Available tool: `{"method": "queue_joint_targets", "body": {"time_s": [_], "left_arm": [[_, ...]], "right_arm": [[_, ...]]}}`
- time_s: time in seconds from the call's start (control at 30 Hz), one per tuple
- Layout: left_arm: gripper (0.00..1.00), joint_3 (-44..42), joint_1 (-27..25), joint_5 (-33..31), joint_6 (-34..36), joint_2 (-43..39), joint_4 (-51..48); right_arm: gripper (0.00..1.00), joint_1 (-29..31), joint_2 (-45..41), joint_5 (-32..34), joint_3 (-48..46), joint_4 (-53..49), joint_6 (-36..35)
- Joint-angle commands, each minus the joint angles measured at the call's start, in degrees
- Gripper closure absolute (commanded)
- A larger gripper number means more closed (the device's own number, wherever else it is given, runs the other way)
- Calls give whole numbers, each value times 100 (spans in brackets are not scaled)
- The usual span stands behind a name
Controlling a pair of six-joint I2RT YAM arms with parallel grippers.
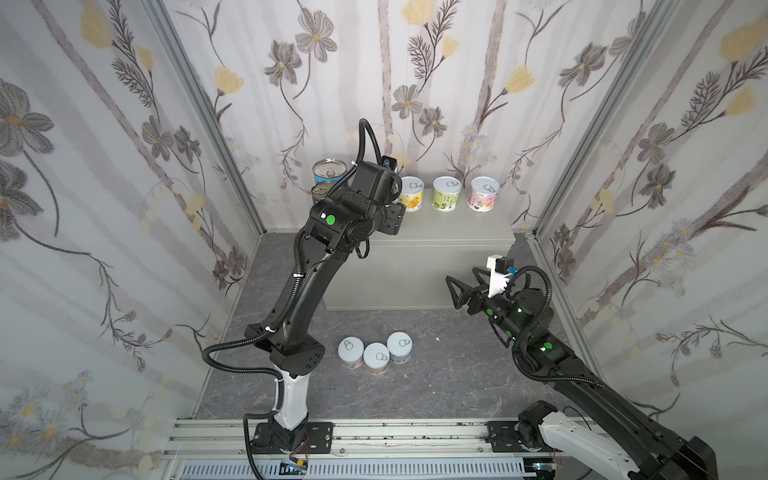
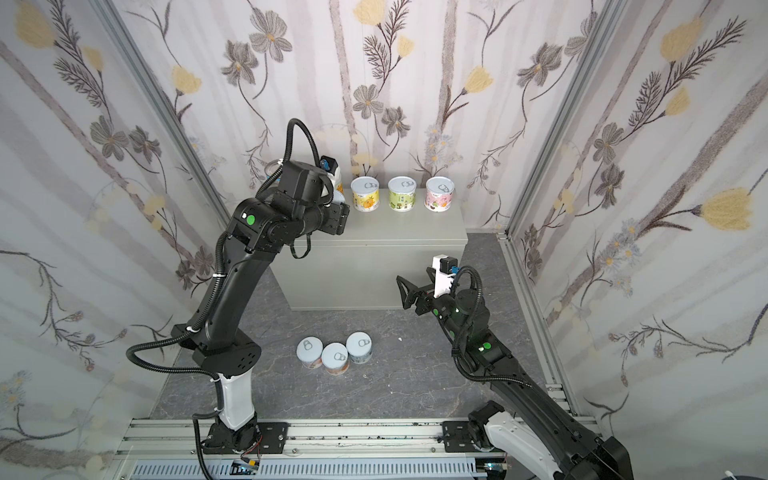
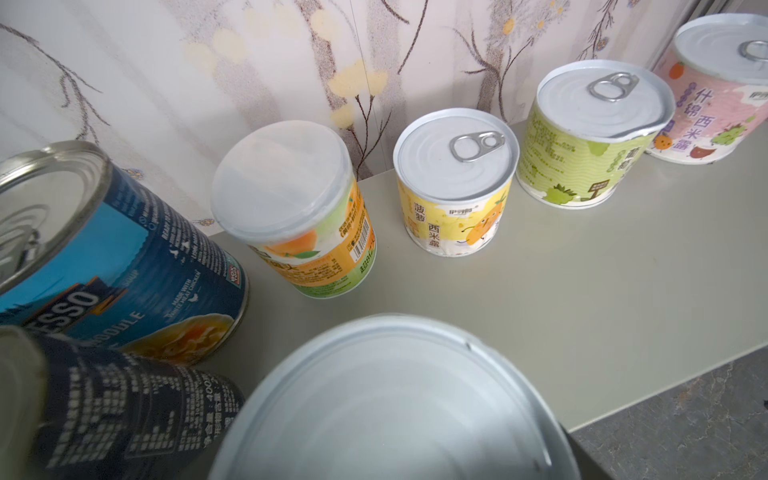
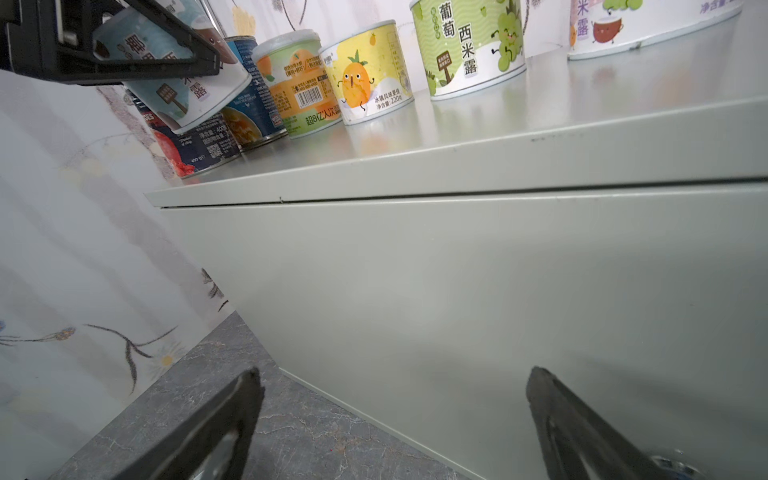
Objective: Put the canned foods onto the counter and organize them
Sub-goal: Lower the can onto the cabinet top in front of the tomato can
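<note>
Six cans [image 1: 446, 193] stand on counter [image 1: 457, 237]; three floor cans [image 1: 376, 357] wait. Left gripper [image 4: 203, 66] clamps held can [image 3: 395, 399], tilted over counter's left front beside navy can [image 4: 203, 145]. Right gripper [image 1: 461, 277] wide, empty. Placing step; next likely needs levelling, lowering, release.

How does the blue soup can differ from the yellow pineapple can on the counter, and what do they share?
The blue soup can is taller; the yellow pineapple can is shorter. The soup can's top is shiny steel; the pineapple can's lid is pale and matte. The soup can's label is blue; the pineapple can's is yellow with a cartoon fruit. Both stand upright on the counter by the wall.
</note>
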Motion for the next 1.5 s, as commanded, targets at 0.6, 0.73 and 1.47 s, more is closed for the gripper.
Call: {"method": "queue_joint_targets", "body": {"time_s": [0.6, 0.73, 1.47], "left_arm": [[89, 60, 411, 282, -229, 340, 180], [83, 60, 443, 307, -334, 386, 141], [22, 60, 516, 148, -383, 403, 235]], "right_arm": [[0, -5, -302, 359, -147, 12, 24], [0, -1, -332, 381, -164, -14, -4], [0, -3, -352, 449, -226, -18, -89]]}}
